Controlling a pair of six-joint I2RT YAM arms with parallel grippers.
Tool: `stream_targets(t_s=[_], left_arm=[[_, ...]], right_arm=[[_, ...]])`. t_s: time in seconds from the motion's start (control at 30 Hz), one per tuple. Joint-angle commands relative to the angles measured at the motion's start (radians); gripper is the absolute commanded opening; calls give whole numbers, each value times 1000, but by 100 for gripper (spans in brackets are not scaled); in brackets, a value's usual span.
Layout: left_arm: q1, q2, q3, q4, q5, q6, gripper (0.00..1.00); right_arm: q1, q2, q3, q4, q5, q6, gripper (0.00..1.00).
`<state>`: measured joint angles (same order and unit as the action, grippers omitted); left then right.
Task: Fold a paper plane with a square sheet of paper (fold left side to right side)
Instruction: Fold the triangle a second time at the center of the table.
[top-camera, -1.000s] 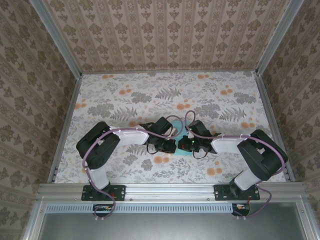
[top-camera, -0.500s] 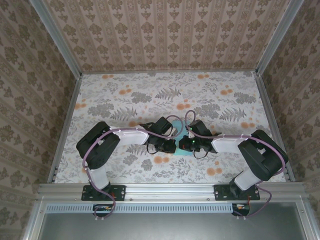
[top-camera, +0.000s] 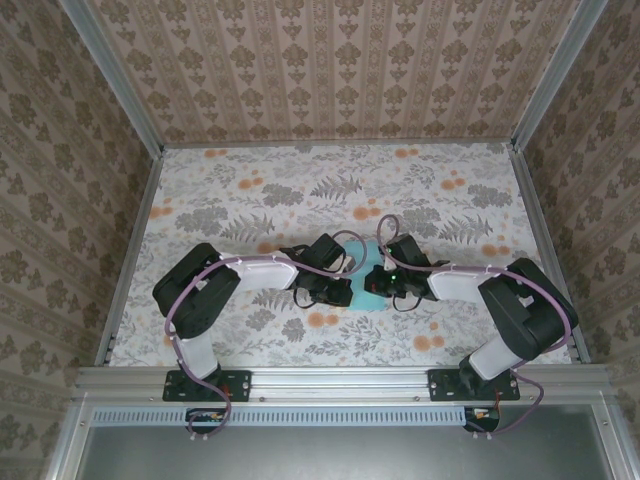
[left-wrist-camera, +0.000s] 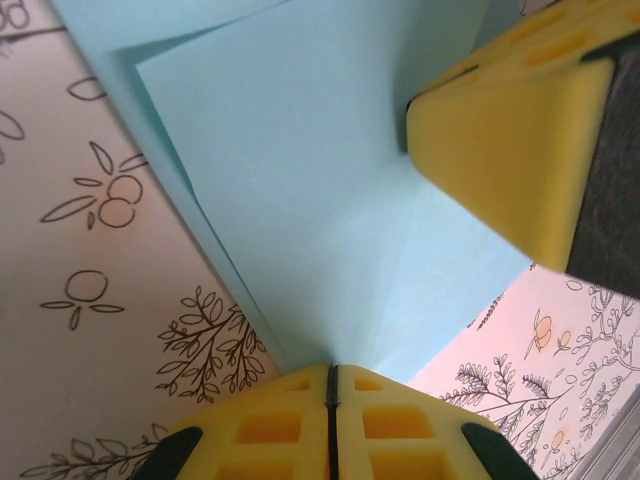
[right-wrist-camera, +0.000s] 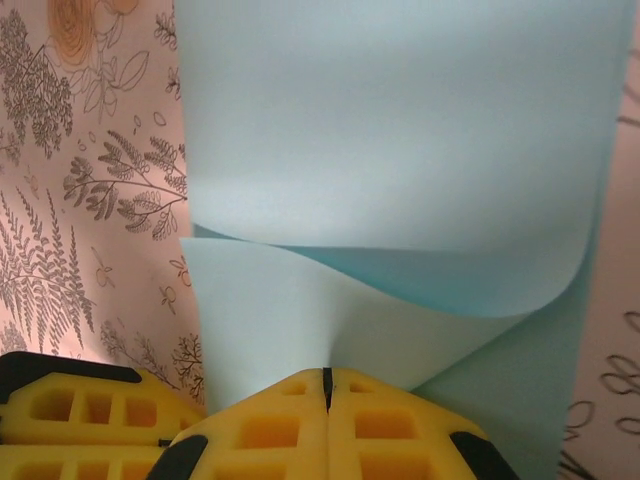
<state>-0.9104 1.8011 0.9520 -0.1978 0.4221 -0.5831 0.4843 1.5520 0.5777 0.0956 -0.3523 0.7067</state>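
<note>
Folding stage: the paper sheet (left-wrist-camera: 300, 180) lies near the middle of the table (top-camera: 250, 190), between the two arms, with one part lifted and curling over the rest. The left claw (left-wrist-camera: 332, 398) is pressed together, pinching an edge of the sheet. The right claw (right-wrist-camera: 326, 395) is pressed together on a raised flap that bows in a loose curve. Judged step: carrying one side across to the other, with the curl not yet flattened. The next move likely calls for one claw to anchor the sheet while the other lays the flap down, edges matched. Clearance: the claws stand very close together, so sideways travel is tight. Open tabletop lies beyond, toward the far wall (top-camera: 340, 70).
</note>
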Motion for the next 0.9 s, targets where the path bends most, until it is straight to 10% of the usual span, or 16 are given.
stream_targets(t_s=[0.0, 0.87], left_arm=[[-11, 57, -23, -114, -55, 9, 9], [-11, 46, -19, -111, -59, 9, 9]], right_arm=[[-37, 25, 24, -55, 54, -38, 0], [-221, 80, 85, -86, -5, -130, 0]])
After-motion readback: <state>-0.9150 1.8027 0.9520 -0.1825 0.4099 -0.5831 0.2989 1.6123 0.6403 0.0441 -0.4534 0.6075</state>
